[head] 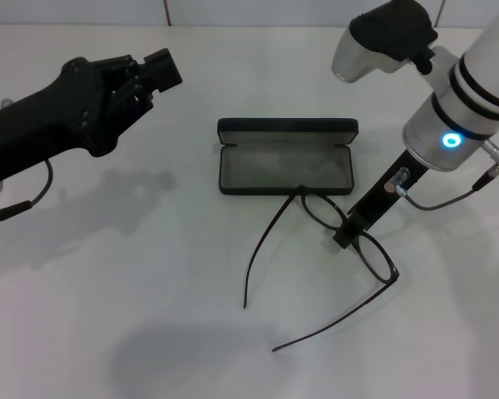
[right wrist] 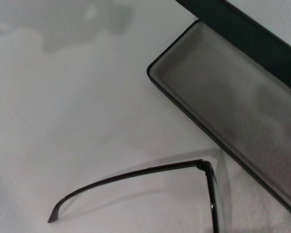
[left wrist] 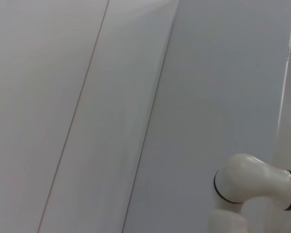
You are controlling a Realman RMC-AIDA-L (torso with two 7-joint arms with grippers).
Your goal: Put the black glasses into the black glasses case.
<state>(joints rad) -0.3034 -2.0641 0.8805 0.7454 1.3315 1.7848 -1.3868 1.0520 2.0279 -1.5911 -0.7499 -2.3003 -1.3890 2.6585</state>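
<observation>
The black glasses (head: 374, 253) are in front of the open black glasses case (head: 284, 166), temple arms spread out towards me. One frame corner reaches the case's front wall. My right gripper (head: 343, 237) comes down from the right and is closing on the glasses at the bridge. The right wrist view shows one temple arm (right wrist: 131, 173) with its shadow under it, and the case's grey lining (right wrist: 233, 92). My left gripper (head: 160, 70) is shut and empty, held above the table at the far left.
The white table (head: 133, 274) carries only the case and glasses. The case's lid (head: 287, 129) stands up at its far side. The left wrist view shows a grey wall and the right arm's white elbow (left wrist: 242, 189).
</observation>
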